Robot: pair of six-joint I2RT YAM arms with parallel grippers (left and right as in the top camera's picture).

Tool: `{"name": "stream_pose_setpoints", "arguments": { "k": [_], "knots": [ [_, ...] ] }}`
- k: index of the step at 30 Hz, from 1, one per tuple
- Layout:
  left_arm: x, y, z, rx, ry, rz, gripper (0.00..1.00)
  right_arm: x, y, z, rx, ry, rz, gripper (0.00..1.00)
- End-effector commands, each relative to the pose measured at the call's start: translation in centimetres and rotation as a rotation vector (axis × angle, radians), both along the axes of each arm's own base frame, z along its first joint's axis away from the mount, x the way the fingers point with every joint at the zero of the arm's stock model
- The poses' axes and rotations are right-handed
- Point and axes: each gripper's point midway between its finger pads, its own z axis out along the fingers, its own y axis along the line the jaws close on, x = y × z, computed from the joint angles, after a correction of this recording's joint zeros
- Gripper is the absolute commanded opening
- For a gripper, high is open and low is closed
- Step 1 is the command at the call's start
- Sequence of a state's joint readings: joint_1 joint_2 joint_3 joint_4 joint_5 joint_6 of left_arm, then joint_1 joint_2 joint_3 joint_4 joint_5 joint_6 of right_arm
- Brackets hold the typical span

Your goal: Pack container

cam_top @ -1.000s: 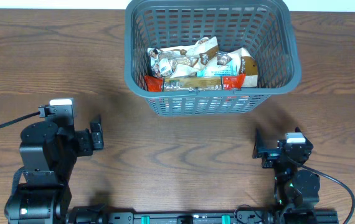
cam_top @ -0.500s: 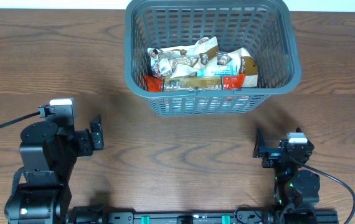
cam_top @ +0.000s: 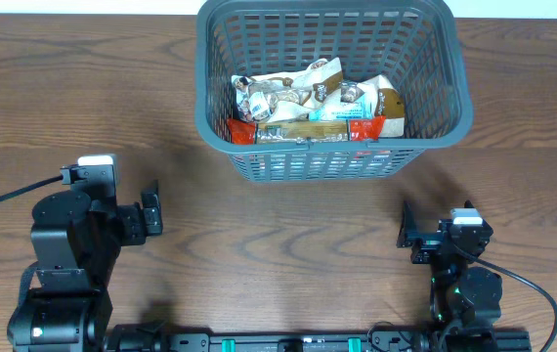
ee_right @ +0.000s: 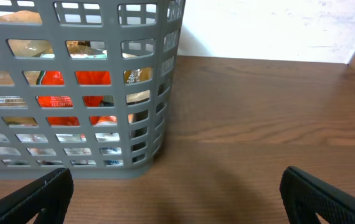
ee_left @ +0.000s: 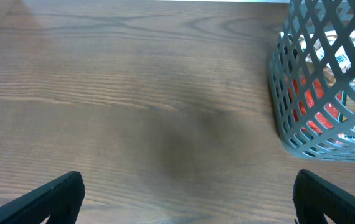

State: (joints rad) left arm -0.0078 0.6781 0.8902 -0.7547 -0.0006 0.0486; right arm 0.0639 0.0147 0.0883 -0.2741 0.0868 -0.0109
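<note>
The dark grey lattice basket [cam_top: 329, 161] stands at the back middle of the table with several snack packets [cam_top: 313, 103] inside. It also shows at the right of the left wrist view [ee_left: 302, 134] and at the left of the right wrist view [ee_right: 146, 118]. My left gripper [cam_top: 150, 208] is open and empty near the front left, well short of the basket. My right gripper [cam_top: 406, 228] is open and empty near the front right, below the basket's right corner. Only bare wood lies between each pair of fingers [ee_left: 184, 199] [ee_right: 177, 199].
The wooden table [cam_top: 288, 235] runs between the arms and the basket. A pale wall [ee_right: 271, 28] rises behind the table's far edge in the right wrist view. A black cable [cam_top: 5, 198] trails from the left arm to the left edge.
</note>
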Motion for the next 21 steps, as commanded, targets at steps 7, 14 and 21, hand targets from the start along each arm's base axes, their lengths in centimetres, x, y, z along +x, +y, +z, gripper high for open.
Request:
{"name": "stream_pose_setpoints", "arguments": {
  "k": [7,14,21],
  "knots": [
    [0.0,0.1,-0.2,-0.001,0.006,0.012,0.99,0.0,-0.4,0.0,0.008,-0.007,-0.022,0.99],
    [-0.1,0.3,-0.1,0.029,0.003,0.002,0.99,0.0,-0.4,0.0,0.008,-0.007,-0.022,0.99],
    [-0.8,0.5,0.8,0.071,-0.055,-0.009,0.99,0.0,-0.4,0.0,0.008,-0.007,-0.022,0.99]
  ]
}}
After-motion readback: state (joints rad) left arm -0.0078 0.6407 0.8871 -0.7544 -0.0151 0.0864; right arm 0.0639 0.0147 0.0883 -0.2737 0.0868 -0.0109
